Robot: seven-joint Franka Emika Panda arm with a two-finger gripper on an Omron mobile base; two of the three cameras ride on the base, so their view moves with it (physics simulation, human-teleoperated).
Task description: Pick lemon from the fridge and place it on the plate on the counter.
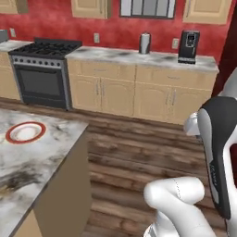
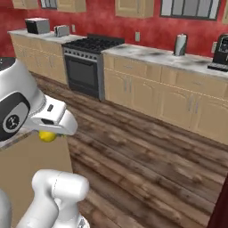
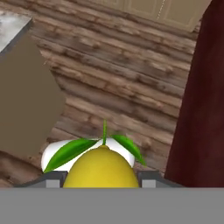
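A bright yellow lemon (image 3: pixel 101 170) with green leaves sits between my gripper's (image 3: pixel 101 180) grey fingers (image 3: pixel 54 180), and the gripper is shut on it. From the right base view the lemon (image 2: pixel 46 136) hangs under the white hand, above the brown side of the island. The white plate (image 1: pixel 25 133) with a red-brown rim lies bare on the marble counter (image 1: pixel 41 159), far left of the arm. The counter's corner (image 3: pixel 11 24) shows at the hand view's upper left. A dark maroon upright surface (image 3: pixel 203 96) rises at the right; I cannot tell whether it is the fridge.
Wooden floor (image 1: pixel 139 152) stretches between the island and the wall cabinets. Along the red wall stand a black stove (image 1: pixel 41 69), a light wood cabinet run (image 1: pixel 139 92), a steel canister (image 1: pixel 145 43) and a coffee machine (image 1: pixel 188 46).
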